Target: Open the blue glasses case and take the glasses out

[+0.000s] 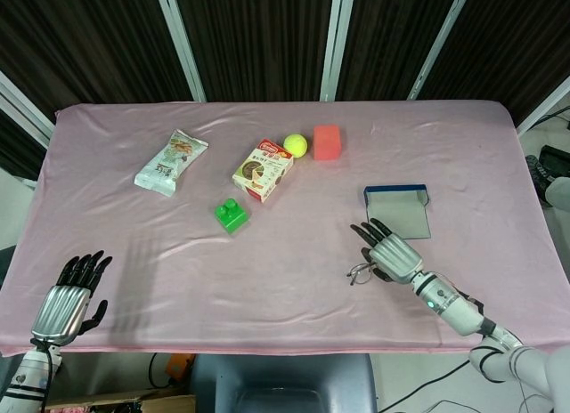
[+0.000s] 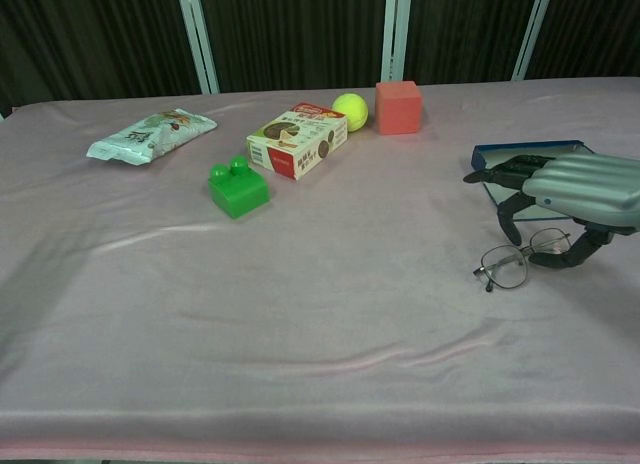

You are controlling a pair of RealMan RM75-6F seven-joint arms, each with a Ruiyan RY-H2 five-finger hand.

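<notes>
Right robot hand (image 2: 575, 189): I've got it lowered palm-down right at the glasses (image 2: 527, 258), fingers half open, holding nothing.
Glasses: out on the desk (image 1: 303, 279), just under that robot hand.
Blue glasses case (image 1: 398, 208): lying open, just beyond the fingertips.
Left robot hand (image 1: 69, 299): parked at the desk's near edge, fingers apart, nothing in it.

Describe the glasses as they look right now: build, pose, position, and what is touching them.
The glasses are thin dark wire frames with round clear lenses, lying flat on the pink cloth, out of the blue case behind them. The right hand is down at their right half, fingers apart; contact cannot be confirmed. In the head view the hand hides all but one lens.
</notes>
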